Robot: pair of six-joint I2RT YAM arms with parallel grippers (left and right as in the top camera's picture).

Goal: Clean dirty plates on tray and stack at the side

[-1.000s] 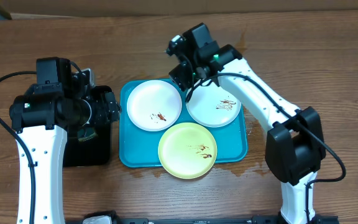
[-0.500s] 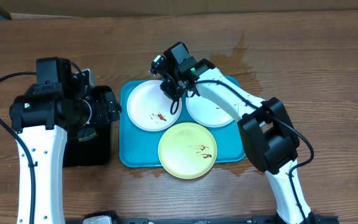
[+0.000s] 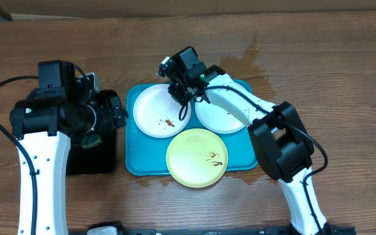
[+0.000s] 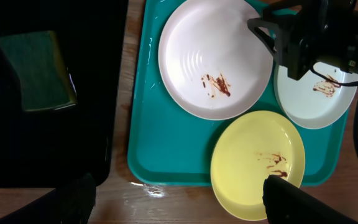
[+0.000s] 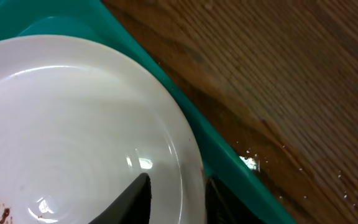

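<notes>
Three dirty plates lie on the turquoise tray: a white plate at the far left, a second white plate at the far right, and a yellow-green plate in front, overhanging the tray's near rim. All carry brown smears. My right gripper sits at the left white plate's far right rim. In the right wrist view the gripper is part open over that plate's rim, one finger inside and one outside by the tray wall. My left gripper hangs open above the table, holding nothing.
A black tray left of the turquoise one holds a green sponge. Wet patches mark the wood behind the tray and by its near edge. Bare wood lies to the right of the tray.
My right arm has swung left from behind the right white plate to the left plate's rim, and its jaws have narrowed there. The left arm has stayed put.
</notes>
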